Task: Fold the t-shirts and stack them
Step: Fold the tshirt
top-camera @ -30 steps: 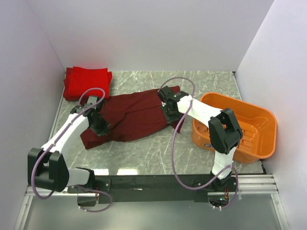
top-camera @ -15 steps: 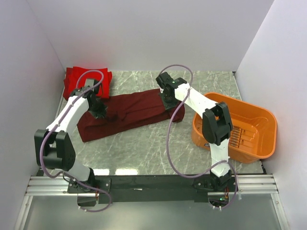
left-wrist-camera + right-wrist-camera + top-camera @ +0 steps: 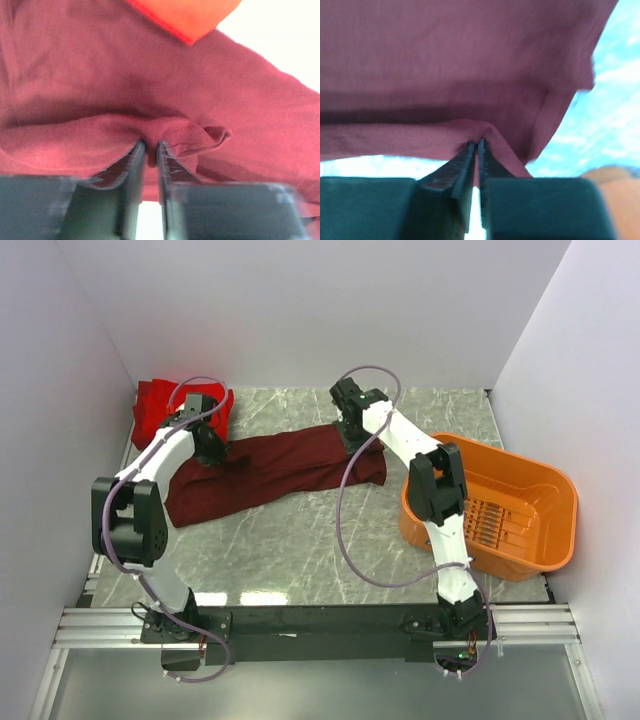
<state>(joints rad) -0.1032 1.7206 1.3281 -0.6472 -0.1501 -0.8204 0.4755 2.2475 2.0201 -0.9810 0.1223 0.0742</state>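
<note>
The dark maroon t-shirt (image 3: 270, 468) lies as a long folded band across the marble table. My left gripper (image 3: 212, 450) is shut on its far left edge; in the left wrist view (image 3: 150, 150) a fold of maroon cloth (image 3: 100, 90) is pinched between the jaws. My right gripper (image 3: 352, 438) is shut on its far right edge; in the right wrist view (image 3: 476, 145) the jaws pinch a ridge of the cloth (image 3: 445, 60). A folded bright red t-shirt (image 3: 165, 410) lies at the back left corner, also showing in the left wrist view (image 3: 190, 15).
An orange plastic basket (image 3: 520, 495) stands at the right, next to the maroon shirt's right end. White walls close the back and both sides. Purple cables loop over both arms.
Both grippers have carried the maroon shirt's near edge away from me and over, toward the back. The shirt has gone from a wide spread to a narrow folded band.
</note>
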